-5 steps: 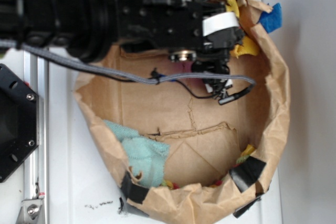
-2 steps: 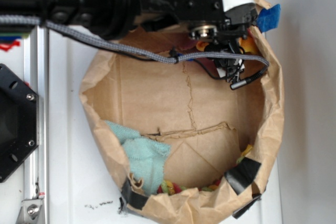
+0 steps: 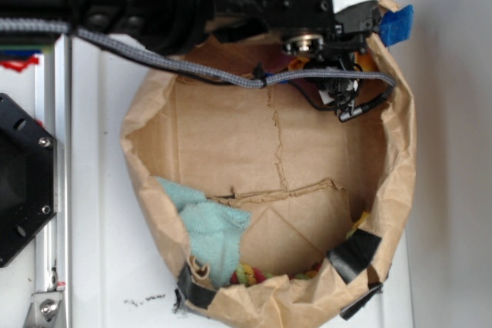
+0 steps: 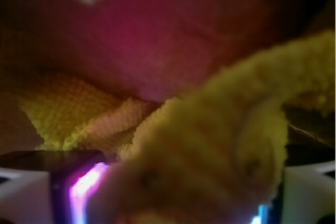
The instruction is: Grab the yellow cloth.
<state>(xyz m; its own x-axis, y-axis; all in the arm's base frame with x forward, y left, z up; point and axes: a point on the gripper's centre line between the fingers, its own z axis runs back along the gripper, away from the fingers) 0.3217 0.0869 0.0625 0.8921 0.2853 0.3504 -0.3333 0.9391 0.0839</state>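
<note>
The yellow cloth (image 4: 231,129) fills the wrist view as a fuzzy bunched fold, rising close to the camera between the two white fingers. From outside only a sliver of the yellow cloth (image 3: 370,62) shows, under the arm at the bag's upper right rim. My gripper (image 3: 338,90) reaches down over it there. In the wrist view my gripper (image 4: 168,203) has its fingers wide apart at the frame's lower corners, open, with the cloth lying in the gap.
A rolled-down brown paper bag (image 3: 403,159) forms the basin. A light teal cloth (image 3: 211,232) lies at its lower left. Black tape (image 3: 354,255) and a small yellow scrap (image 3: 360,224) mark the lower right rim. A maroon cloth (image 4: 157,40) lies beyond the yellow one.
The arm has moved up and to the right, to the bag's upper right corner, and has hidden most of the yellow cloth. Since 0.4 s ago it has shifted only slightly.
</note>
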